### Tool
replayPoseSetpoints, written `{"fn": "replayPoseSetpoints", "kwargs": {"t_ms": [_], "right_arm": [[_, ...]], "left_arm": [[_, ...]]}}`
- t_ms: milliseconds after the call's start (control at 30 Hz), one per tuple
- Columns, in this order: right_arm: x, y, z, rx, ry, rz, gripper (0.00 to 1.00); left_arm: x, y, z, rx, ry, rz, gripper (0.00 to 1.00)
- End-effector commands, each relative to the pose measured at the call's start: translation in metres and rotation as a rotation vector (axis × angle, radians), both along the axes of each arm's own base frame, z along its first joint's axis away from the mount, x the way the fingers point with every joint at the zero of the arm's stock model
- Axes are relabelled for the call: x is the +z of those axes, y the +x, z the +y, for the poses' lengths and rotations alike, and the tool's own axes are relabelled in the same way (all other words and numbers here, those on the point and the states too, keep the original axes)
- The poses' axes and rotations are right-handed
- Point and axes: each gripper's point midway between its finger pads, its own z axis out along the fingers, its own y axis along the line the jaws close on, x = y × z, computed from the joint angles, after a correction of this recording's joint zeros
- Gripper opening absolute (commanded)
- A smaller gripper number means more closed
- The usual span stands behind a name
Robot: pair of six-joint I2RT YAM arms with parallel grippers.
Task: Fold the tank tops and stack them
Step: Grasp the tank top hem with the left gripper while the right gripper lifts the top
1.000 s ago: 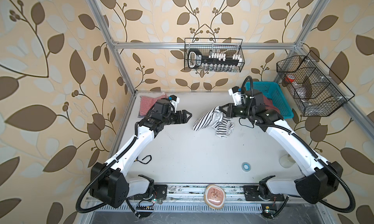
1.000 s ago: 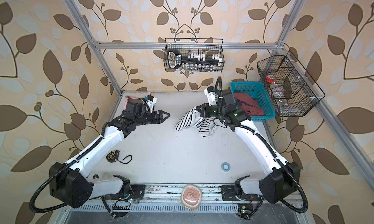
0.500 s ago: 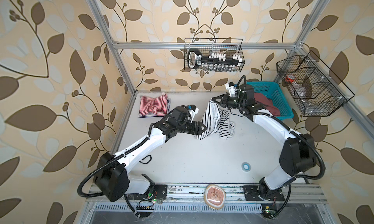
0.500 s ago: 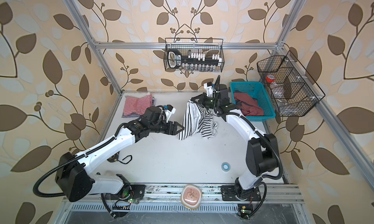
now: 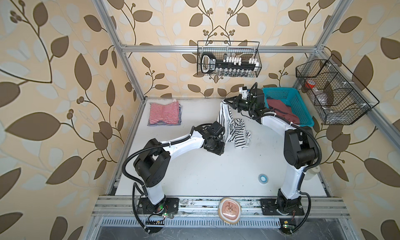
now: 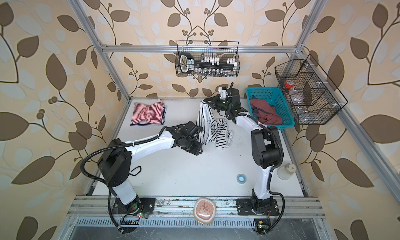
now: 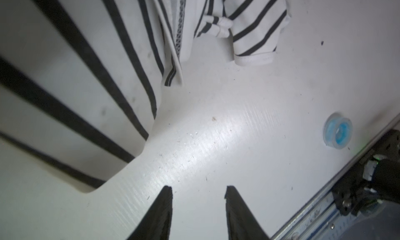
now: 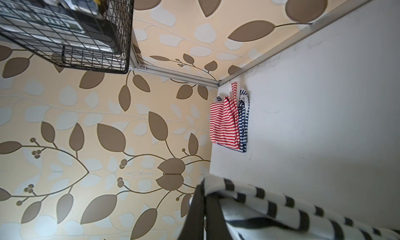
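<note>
The black-and-white striped tank top (image 5: 234,130) (image 6: 216,130) lies just toward 12 o'clock from the centre of the bench (image 5: 194,163). One edge is lifted and the rest lies crumpled on the surface.

The right gripper (image 5: 225,102) (image 6: 205,102) is at about 12 o'clock. Its jaws are closed on that raised edge, and the right wrist view shows the striped fabric (image 8: 281,206) pinched between them and draping away. From there the cloth hangs down in a long fold toward the bench.

The left gripper (image 7: 198,188) is at the 8 o'clock side of the top, just beside the hanging fold. Its jaws stand narrowly apart and only bare bench shows between them. In the left wrist view the striped cloth (image 7: 65,76) hangs to one side of the fingers and is not between them.

The red-and-white striped tank top (image 5: 164,114) (image 6: 148,114) (image 8: 225,124) lies folded flat in the 10 o'clock corner. A blue-and-white striped garment (image 8: 243,124) shows under one of its edges.

The dusty red tank top (image 5: 281,109) (image 6: 264,111) is bunched inside the teal basket (image 5: 287,93) (image 6: 270,96) at 1 o'clock.

A blue tape roll (image 5: 263,178) (image 6: 240,178) (image 7: 337,132) lies alone at 5 o'clock, well apart from the tops.
</note>
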Motion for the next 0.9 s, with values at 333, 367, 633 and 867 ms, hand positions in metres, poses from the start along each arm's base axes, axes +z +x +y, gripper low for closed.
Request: {"fn": "replayPoseSetpoints", "kwargs": {"t_ms": [333,367,633,867], "right_arm": [[0.020,0.002,-0.009,-0.003,0.039,-0.054,0.00],[0.020,0.001,-0.009,-0.003,0.040,-0.053,0.00],[0.015,-0.002,-0.013,0.000,0.045,-0.040,0.00],[0.016,-0.005,-0.016,-0.003,0.051,-0.046,0.00]], "left_arm": [[-0.023,0.056,-0.020,0.157,0.037,-0.081,0.34],[-0.023,0.059,-0.023,0.163,0.027,-0.086,0.35],[-0.029,0.078,-0.029,0.221,0.032,-0.111,0.38],[-0.053,0.086,-0.021,0.274,0.121,-0.100,0.38]]}}
